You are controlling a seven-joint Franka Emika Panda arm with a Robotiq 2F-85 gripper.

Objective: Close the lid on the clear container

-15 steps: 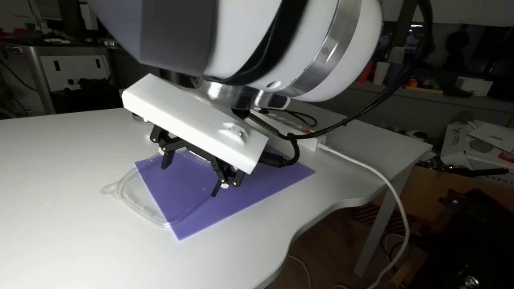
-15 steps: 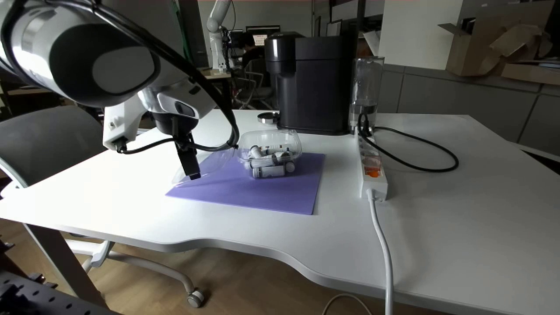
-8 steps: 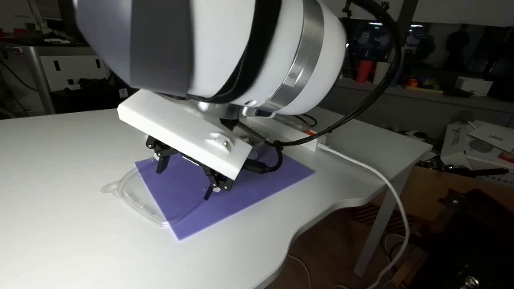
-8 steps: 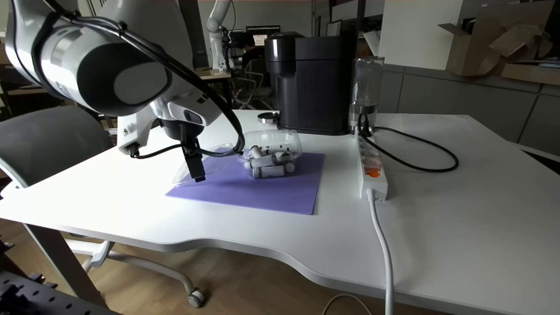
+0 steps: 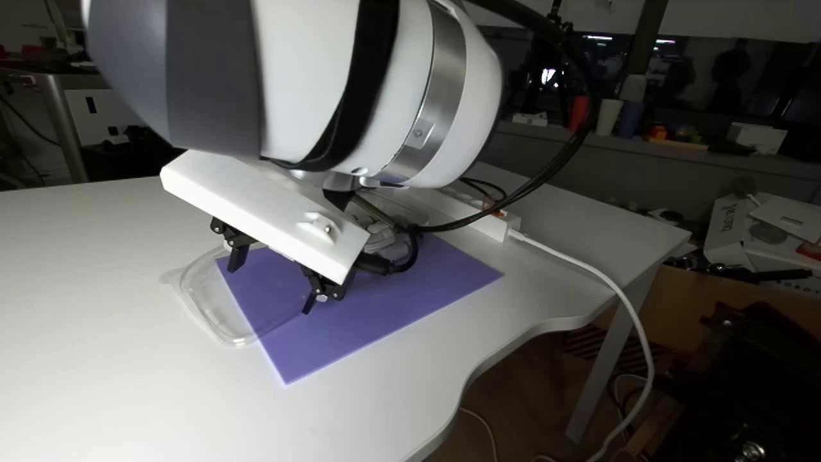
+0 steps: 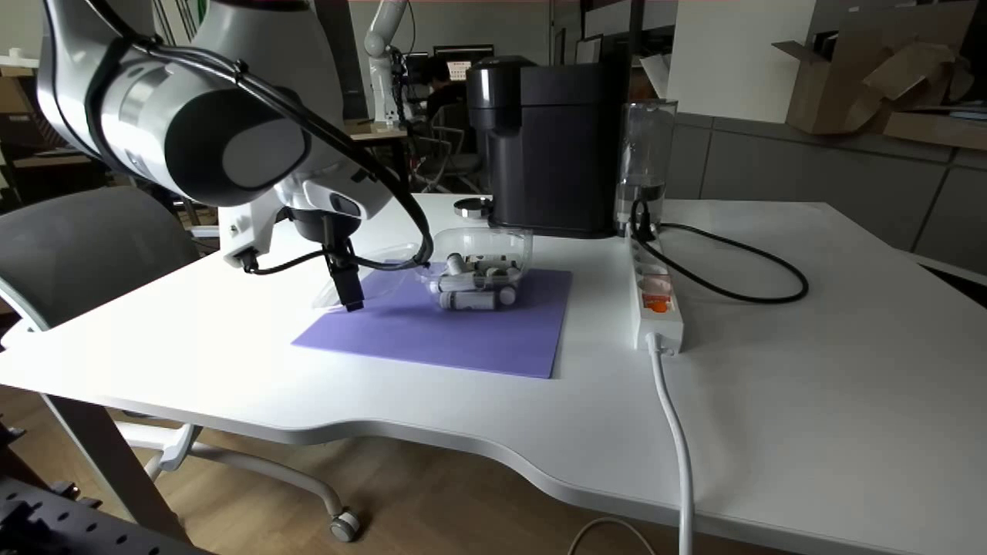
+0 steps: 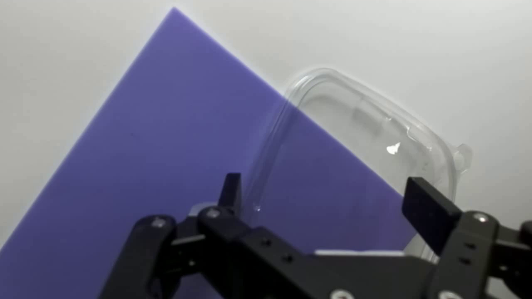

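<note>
The see-through lid (image 7: 361,120) lies partly on the purple mat and partly on the white table, its small tab pointing outward. It also shows in both exterior views, faint beside my fingers. My gripper (image 7: 324,180) stands wide open over it. One finger is just outside the lid's rim and the other overlaps the opposite rim; whether they touch it I cannot tell. Beside the lid, the clear container (image 6: 505,243) sits uncovered on the mat, with several white and grey cylinders (image 6: 470,300) inside. In an exterior view the arm partly hides the container (image 5: 410,215).
The purple mat (image 6: 493,339) lies under the container. A white power strip (image 6: 654,312) with a cable runs along the table (image 6: 231,351). Behind the container stands a black coffee machine (image 6: 555,154) with a small metal dish (image 6: 472,206) near its base.
The arm has swung across the mat with its jaws still open, toward the lid's tab side. The lid has shifted the same way in the last half second, and the container and cylinders have moved slightly.
</note>
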